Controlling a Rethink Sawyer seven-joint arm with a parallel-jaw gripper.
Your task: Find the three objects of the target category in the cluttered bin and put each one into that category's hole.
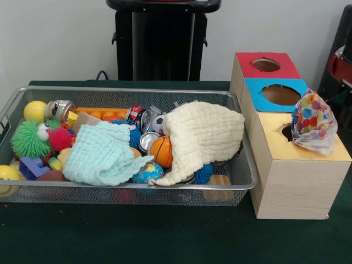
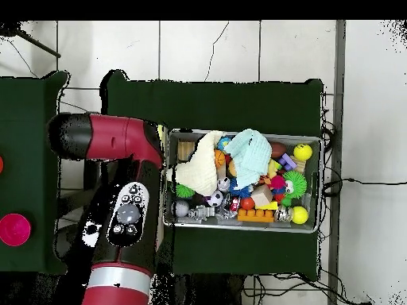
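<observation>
A wire bin point(image 1: 242, 181) on the green table is crammed with balls, cans and blocks, part-covered by a cream cloth point(image 1: 203, 135) and a mint cloth point(image 1: 102, 154). Beside it stands a wooden box point(image 1: 297, 181) with three holes, a spotted bag point(image 1: 312, 122) lying over the yellow one. The claw is hidden under the arm point(image 2: 119, 206), so its opening cannot be told.

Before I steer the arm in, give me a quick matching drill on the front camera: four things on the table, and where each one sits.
Things:
1. cream cloth
2. basketball
3. green spiky ball
4. colourful bag

Places:
A. bin's left end
B. on the yellow box top
C. draped at bin's right end
D. bin's middle, between two cloths

Pairs: 1-C, 2-D, 3-A, 4-B
</observation>
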